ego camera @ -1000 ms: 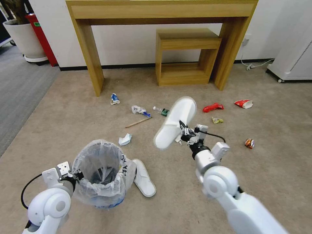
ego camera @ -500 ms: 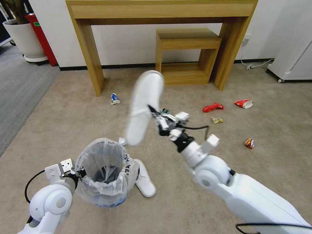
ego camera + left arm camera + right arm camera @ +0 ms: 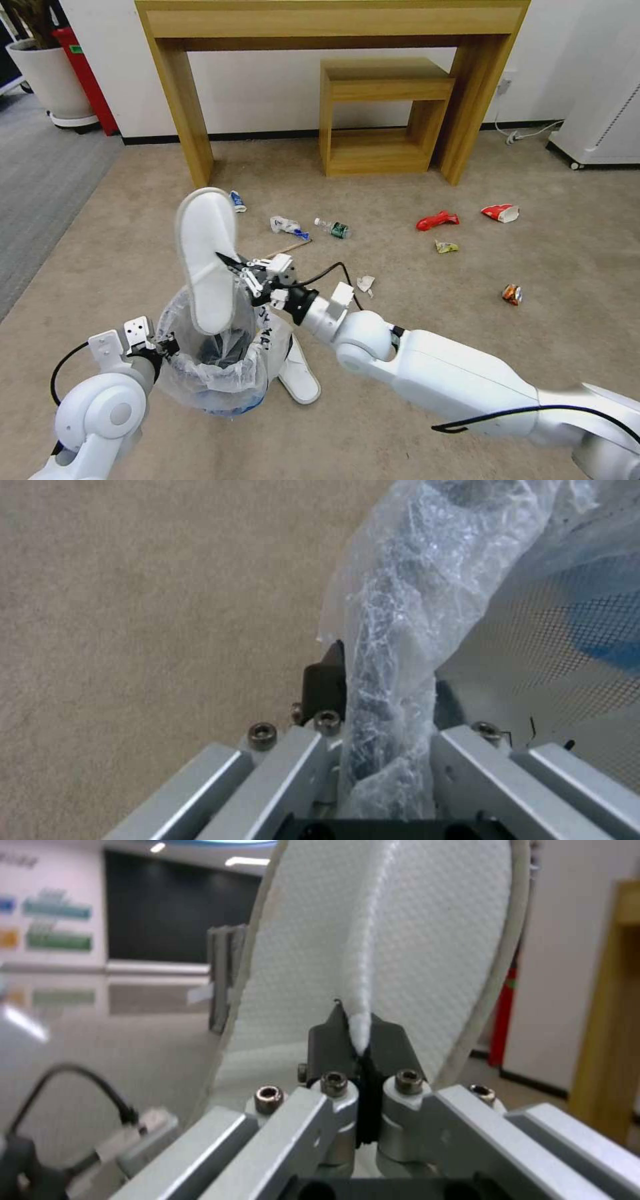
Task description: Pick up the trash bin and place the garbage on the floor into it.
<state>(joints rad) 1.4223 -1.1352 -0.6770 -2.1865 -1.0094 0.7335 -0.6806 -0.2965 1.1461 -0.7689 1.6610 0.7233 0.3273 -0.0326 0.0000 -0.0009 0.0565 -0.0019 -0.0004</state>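
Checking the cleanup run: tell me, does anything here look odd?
Yes. The right gripper is pinching a white slipper above the bin, which the left gripper grips by its rim. It is footwear, not litter, and its mate lies beside the bin.

Bright, even light; soft wrist views

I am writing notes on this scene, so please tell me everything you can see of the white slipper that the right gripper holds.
The slipper is white, a flat oval sole with a thin pale rim and a woven, textured fabric face. It stands nearly upright, its lower end at the mouth of the trash bin. The right gripper is shut on a fold of its fabric band, seen close in the right wrist view. A second slipper lies flat on the floor beside the bin.
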